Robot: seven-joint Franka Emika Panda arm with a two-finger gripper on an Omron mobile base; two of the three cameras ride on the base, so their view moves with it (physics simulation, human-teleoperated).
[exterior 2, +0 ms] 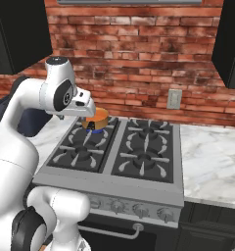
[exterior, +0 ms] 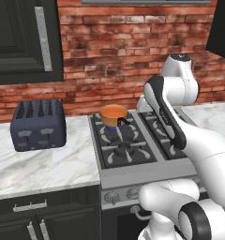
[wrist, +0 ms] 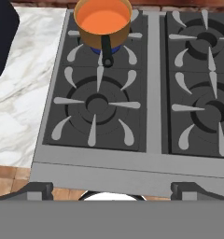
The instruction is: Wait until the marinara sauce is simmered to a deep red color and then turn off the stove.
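Observation:
The marinara sauce (wrist: 103, 19) is a smooth bright orange disc in a small orange saucepan (exterior: 114, 115) with a short black handle (wrist: 106, 49). The pan stands on the rear left burner of the grey stove (wrist: 153, 116), and it is partly behind my hand in the right base view (exterior 2: 101, 117). My gripper (wrist: 113, 191) hovers above the stove's front edge, looking down over the left burners. It is open, its fingertips (wrist: 37, 190) far apart with nothing between them. Round knobs (exterior 2: 140, 210) line the stove's front panel.
A dark blue-grey toaster (exterior: 38, 124) stands on the marble counter (exterior: 44, 164) left of the stove. More counter (exterior 2: 212, 162) lies to the right. A brick wall (exterior 2: 139, 63) with an outlet (exterior 2: 174, 99) runs behind, and dark cabinets (exterior: 20, 37) hang above.

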